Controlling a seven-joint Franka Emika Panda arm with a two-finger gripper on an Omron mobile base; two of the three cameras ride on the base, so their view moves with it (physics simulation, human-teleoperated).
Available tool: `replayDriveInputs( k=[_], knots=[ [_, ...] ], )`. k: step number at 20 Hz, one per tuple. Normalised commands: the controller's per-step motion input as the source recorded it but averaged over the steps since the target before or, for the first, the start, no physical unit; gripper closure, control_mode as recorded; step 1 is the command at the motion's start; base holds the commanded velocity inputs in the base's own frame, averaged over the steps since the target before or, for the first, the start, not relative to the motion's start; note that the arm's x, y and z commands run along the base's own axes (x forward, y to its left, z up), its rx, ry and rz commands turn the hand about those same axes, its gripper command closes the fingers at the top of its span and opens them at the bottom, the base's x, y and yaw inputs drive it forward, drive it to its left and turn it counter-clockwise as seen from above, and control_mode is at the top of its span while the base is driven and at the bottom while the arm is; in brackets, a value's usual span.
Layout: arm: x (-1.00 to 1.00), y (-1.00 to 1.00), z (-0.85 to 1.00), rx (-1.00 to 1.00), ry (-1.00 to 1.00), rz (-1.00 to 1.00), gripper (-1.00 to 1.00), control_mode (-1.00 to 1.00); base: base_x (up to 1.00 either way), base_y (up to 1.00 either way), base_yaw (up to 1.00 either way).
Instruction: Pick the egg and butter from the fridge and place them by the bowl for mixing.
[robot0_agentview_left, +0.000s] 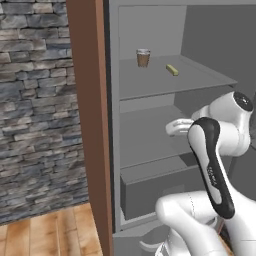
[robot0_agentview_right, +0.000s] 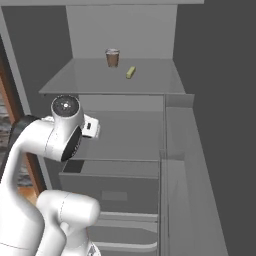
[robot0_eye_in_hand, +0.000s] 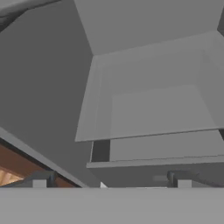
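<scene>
The fridge (robot0_agentview_left: 150, 85) stands open, a grey cabinet with flat shelves. On its upper shelf lies the butter (robot0_agentview_left: 172, 70), a short pale yellow-green stick, also seen as the butter (robot0_agentview_right: 130, 72) from the right base view. The egg and the bowl are out of view. My gripper (robot0_eye_in_hand: 111, 180) is open, its two dark fingertips far apart with nothing between them. It sits at the level of the middle shelf (robot0_eye_in_hand: 153, 109), well below the butter and in front of the shelf's edge. The white hand (robot0_agentview_left: 177, 127) is partly hidden behind my own arm.
A brown cup (robot0_agentview_left: 143, 58) stands on the upper shelf, left of the butter and further back. A dark grey drawer box (robot0_agentview_left: 150, 195) sits under the middle shelf. A brown wooden panel (robot0_agentview_left: 90, 125) edges the fridge's left side, with a stone wall (robot0_agentview_left: 35, 100) and wooden floor (robot0_agentview_left: 45, 235) beyond.
</scene>
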Motion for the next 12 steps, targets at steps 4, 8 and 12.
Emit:
replayDriveInputs(
  k=[4,8,12],
  knots=[
    [-0.02,-0.13,0.35,0.0,0.0,0.0,-1.0,-1.0,0.0,0.0,0.0],
    [-0.04,-0.14,0.35,-0.01,0.02,0.0,-1.0,-1.0,0.0,0.0,0.0],
    [-0.1,-0.23,0.31,-0.06,0.01,0.0,-1.0,-1.0,0.0,0.0,0.0]
  ],
)
